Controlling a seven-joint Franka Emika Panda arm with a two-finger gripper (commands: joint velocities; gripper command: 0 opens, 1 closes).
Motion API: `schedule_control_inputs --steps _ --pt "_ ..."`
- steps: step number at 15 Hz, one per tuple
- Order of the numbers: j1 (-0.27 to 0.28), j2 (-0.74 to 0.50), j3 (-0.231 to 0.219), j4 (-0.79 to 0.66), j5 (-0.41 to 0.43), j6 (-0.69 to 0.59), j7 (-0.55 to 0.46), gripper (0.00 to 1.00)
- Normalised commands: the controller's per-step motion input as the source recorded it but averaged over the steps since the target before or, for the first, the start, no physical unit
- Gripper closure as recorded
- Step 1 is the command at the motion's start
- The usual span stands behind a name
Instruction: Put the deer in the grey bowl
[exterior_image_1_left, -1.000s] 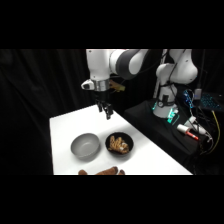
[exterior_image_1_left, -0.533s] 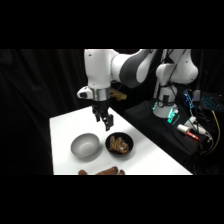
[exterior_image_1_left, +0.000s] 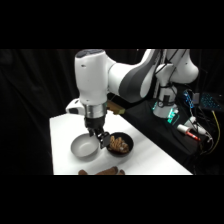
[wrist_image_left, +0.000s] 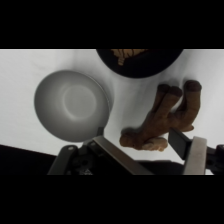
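The deer (wrist_image_left: 162, 117), a dark reddish-brown soft toy, lies on the white table to the right of the grey bowl (wrist_image_left: 72, 104). In the side view the deer (exterior_image_1_left: 102, 172) is at the table's front edge, partly cut off. The grey bowl (exterior_image_1_left: 84, 147) sits just behind it, to the left. My gripper (exterior_image_1_left: 100, 139) hangs over the gap between the two bowls, above the table. In the wrist view the gripper (wrist_image_left: 140, 140) is open, its fingers spread wide to either side of the deer's lower end, and it holds nothing.
A black bowl (exterior_image_1_left: 121, 145) holding a tan lumpy thing (exterior_image_1_left: 117, 143) stands right of the grey bowl, close to the deer's legs (wrist_image_left: 177, 92). Off the table to the right sits equipment with cables and lights (exterior_image_1_left: 187, 125). The table's front edge (exterior_image_1_left: 150, 172) runs just past the deer.
The arm has come forward and down, from behind the bowls to right over them, towards the table's front edge. The deer and both bowls have not moved.
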Motion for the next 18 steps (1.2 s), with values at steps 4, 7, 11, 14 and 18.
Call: schedule_control_inputs --steps 4,7,11,14,18 --pt "0.186 0.47 -0.076 0.67 -0.157 -0.1 0.24 0.0" --pt "0.181 0.41 -0.099 0.58 -0.136 -0.14 0.19 0.0" --pt "0.148 0.34 -0.122 0.43 -0.142 -0.07 0.17 0.0" --pt "0.076 0.28 -0.095 0.32 -0.078 -0.03 0.14 0.0" --pt "0.037 0.23 -0.055 0.23 0.002 -0.01 0.11 0.0"
